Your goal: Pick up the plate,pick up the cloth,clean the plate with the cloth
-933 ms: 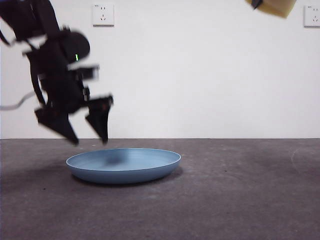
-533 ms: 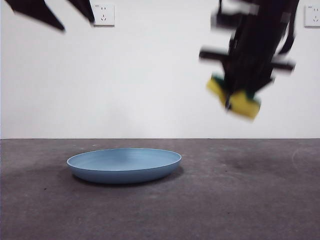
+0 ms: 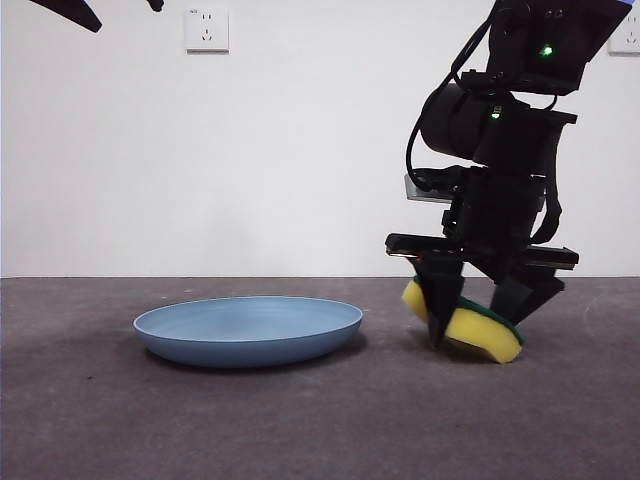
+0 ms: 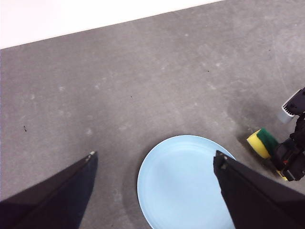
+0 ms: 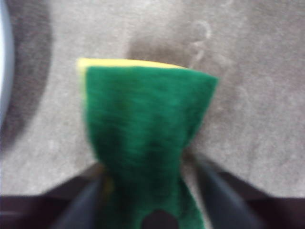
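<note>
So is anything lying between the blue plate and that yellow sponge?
Nothing: the front view shows bare grey table between the round light-blue plate and the yellow-green foam sponge.

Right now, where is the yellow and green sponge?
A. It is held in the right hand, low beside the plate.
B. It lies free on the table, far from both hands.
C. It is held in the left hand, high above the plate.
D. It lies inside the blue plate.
A: the right hand is shut on the sponge close to the table, beside the plate, not in it.
</note>
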`<state>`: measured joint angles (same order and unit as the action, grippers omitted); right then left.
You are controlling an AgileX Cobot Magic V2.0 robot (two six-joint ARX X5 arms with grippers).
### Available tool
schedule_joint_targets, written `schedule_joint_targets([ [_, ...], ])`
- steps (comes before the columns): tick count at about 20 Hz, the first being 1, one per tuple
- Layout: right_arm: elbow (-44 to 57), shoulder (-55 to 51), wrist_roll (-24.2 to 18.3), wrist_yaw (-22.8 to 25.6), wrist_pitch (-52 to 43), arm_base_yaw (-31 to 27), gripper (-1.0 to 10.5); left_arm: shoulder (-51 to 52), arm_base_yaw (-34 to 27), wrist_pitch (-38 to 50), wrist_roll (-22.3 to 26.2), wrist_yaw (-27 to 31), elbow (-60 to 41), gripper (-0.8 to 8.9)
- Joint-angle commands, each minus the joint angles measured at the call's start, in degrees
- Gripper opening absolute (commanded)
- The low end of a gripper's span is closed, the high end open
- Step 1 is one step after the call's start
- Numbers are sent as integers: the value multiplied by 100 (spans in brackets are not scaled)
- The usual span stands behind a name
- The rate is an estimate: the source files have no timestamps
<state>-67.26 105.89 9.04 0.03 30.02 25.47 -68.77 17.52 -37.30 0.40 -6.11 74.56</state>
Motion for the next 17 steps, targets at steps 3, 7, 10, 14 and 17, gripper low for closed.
schedule_joint_targets([
  [3, 33, -81, 50, 28, 0, 11, 564, -9, 11, -35, -26, 11, -26, 405],
  [7, 33, -540, 50, 28, 4, 9, 564, -26, 11, -142, -28, 7, -26, 405],
  [10, 33, -896, 52, -13, 4, 9, 564, -26, 11, -234, -26, 7, -26, 405],
  [14, 33, -1198, 59, -37, 9, 9, 564, -26, 13, -356, -28, 4, -26, 405],
  [17, 33, -1303, 133, -507, 118, 9, 563, -26, 13, -374, -28, 2, -26, 405],
])
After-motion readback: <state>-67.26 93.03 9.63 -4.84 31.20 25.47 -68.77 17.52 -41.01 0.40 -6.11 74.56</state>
